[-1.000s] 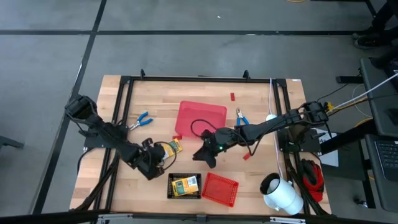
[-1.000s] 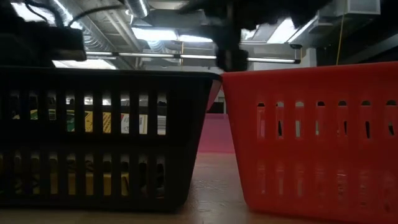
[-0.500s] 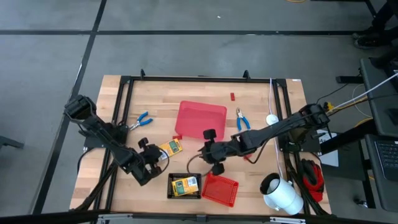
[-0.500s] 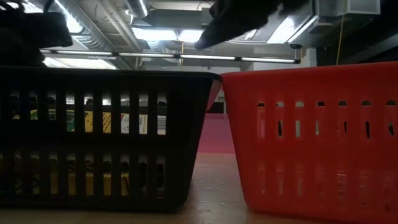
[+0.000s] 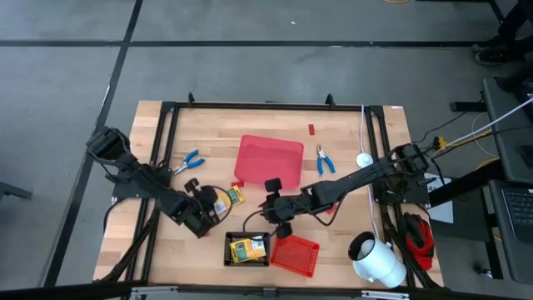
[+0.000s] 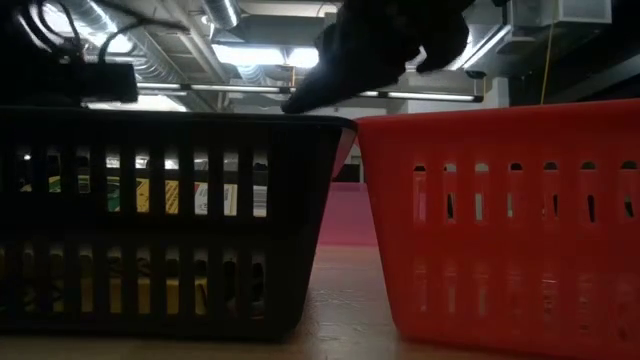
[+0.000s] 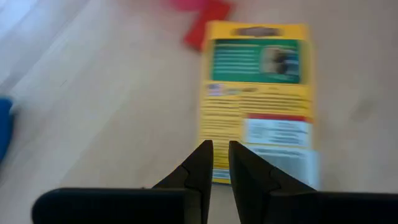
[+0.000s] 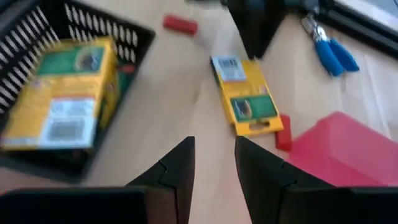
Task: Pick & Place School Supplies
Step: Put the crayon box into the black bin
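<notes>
No word, number or brand can be made out anywhere. The yellow-and-green card box (image 7: 258, 102) lying on the table carries printing: a dark strip at one end, a green panel with a small picture, lines of fine type on yellow, a red band, and a white label, all too blurred to read. From the right wrist view the same box (image 8: 247, 102) shows a white barcode patch, its digits illegible. A second card box (image 8: 62, 93) inside the black tray (image 8: 124, 37) bears a green panel and a pale label, equally unreadable.
</notes>
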